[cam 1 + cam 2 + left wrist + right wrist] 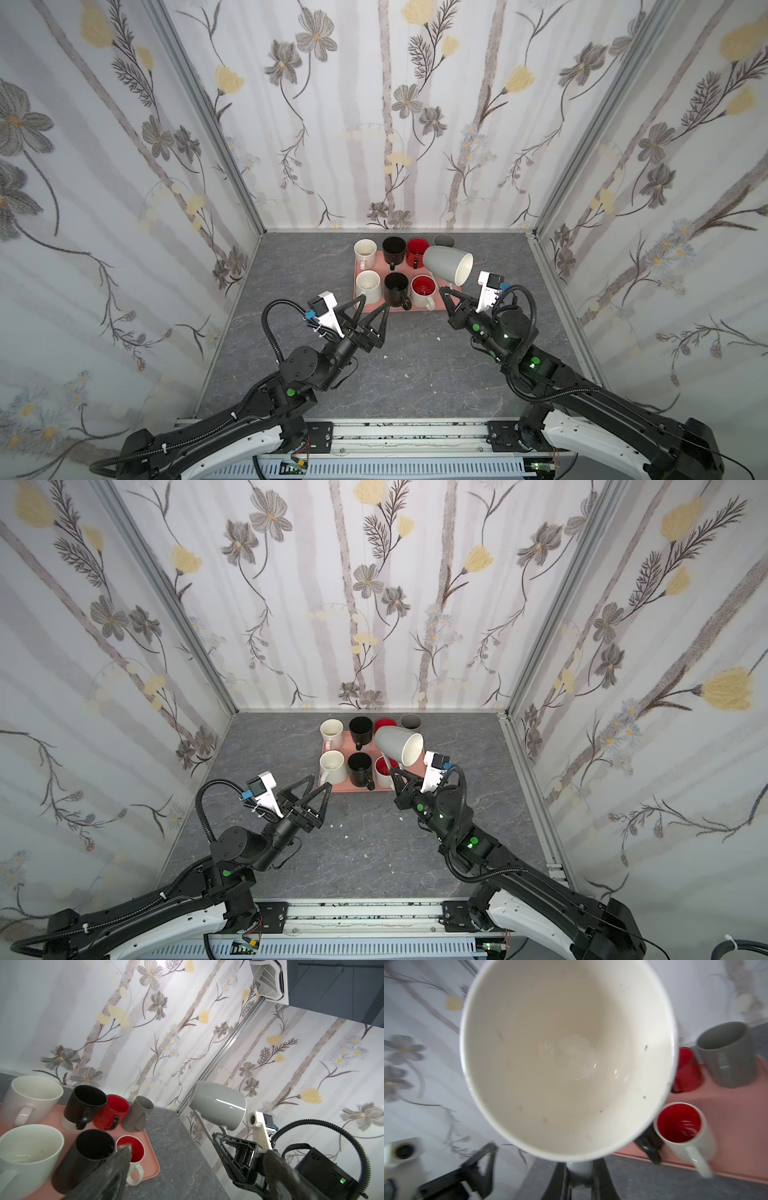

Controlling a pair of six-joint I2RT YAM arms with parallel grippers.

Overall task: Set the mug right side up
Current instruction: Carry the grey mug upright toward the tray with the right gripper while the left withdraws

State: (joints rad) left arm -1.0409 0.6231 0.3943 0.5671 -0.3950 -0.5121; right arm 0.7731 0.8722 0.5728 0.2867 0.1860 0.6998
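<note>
Grey mug (pixel 444 262) sideways aloft, mouth rightward, in clenched right pincer (pixel 449 293); left pincer (pixel 375 302) agape.

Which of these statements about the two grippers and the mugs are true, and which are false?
1. The right gripper holds the light grey mug by its handle. True.
2. A red-lined mug stands upright on the tray. True.
3. The left gripper is shut. False: it is open and empty.
4. The light grey mug rests on the tray. False: it hangs tilted in the air.
</note>
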